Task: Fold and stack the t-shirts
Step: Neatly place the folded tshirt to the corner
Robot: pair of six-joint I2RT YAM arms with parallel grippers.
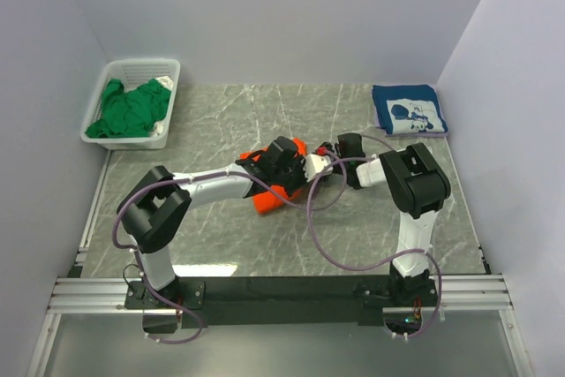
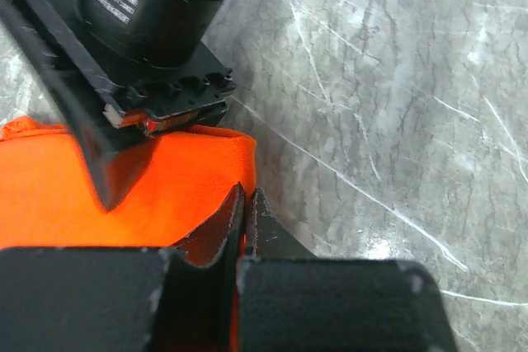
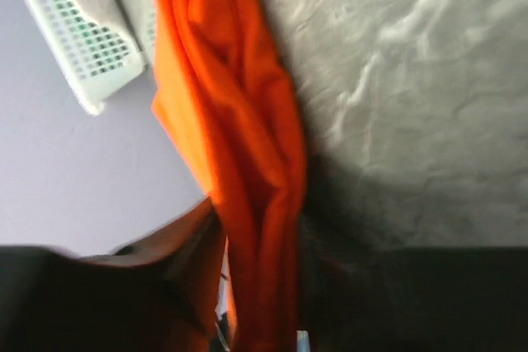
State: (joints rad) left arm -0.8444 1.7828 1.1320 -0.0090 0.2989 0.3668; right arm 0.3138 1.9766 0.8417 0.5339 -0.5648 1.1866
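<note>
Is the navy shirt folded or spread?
Folded: the navy shirt lies as a compact rectangle, print up, at the far right corner of the table.

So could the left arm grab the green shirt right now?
Probably not yet: the left fingers grip the orange shirt. Nothing covers the green shirt in the open basket, though.

The middle of the frame is crowded: the left tool (image 1: 300, 169) and right tool (image 1: 334, 154) meet over the orange shirt (image 1: 265, 200), with a purple cable (image 1: 316, 234) looping just below. The basket (image 1: 132, 64) fills the upper left corner and the navy shirt (image 1: 408, 110) the upper right. Bare bench (image 1: 265, 112) lies open between them.
</note>
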